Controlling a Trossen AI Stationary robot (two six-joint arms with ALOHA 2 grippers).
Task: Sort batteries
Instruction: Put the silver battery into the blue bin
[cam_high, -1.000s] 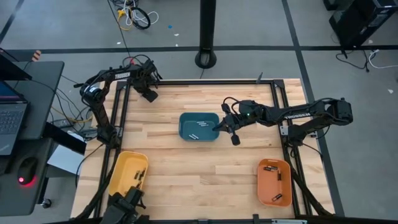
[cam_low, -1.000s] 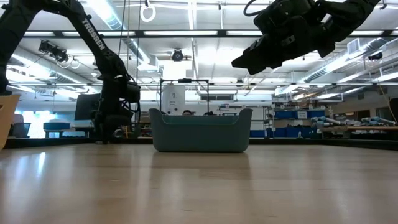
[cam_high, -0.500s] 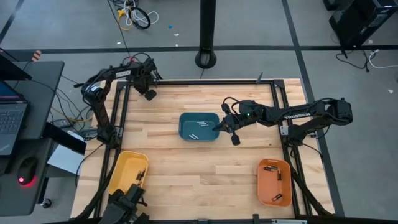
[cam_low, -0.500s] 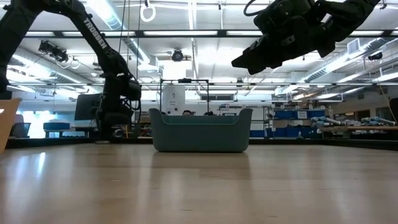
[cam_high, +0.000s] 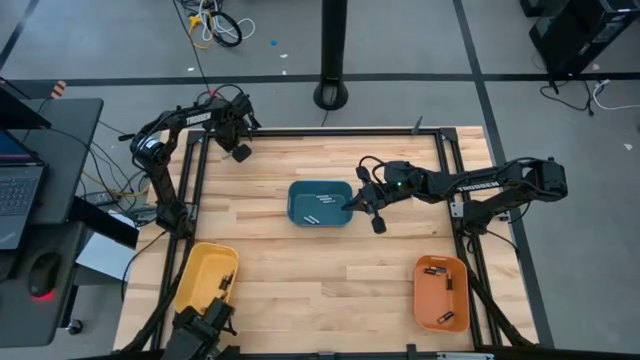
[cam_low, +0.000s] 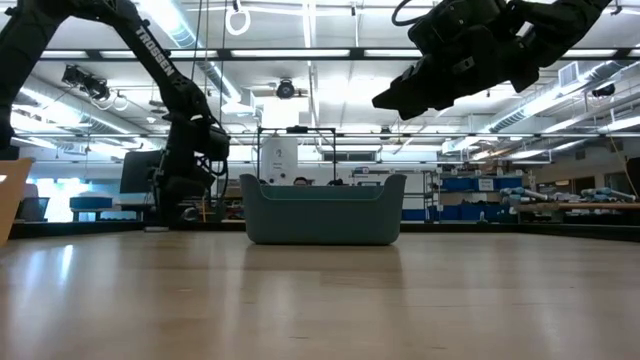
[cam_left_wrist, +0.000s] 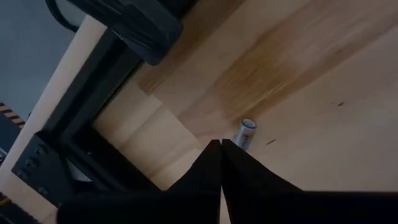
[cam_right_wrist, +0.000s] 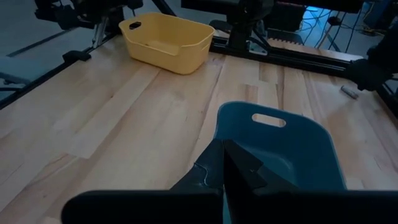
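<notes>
Since a second ago, only the left gripper (cam_left_wrist: 221, 146) has changed, closing with nothing between its fingers near the table's far-left corner, just beside a loose battery (cam_left_wrist: 245, 132). More batteries (cam_high: 315, 207) lie in the teal bin (cam_high: 320, 221), where the right gripper (cam_high: 352, 205) hangs, pinched empty.

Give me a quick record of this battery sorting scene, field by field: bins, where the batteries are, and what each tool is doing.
Table: wooden table
Bins: teal bin at centre; yellow bin near left; orange bin near right
Batteries: some in each of the three bins; one loose battery lies on the wood in front of the left tool
Left tool: shut, empty, over the far left corner
Right tool: shut, empty, at the teal bin's right edge
</notes>
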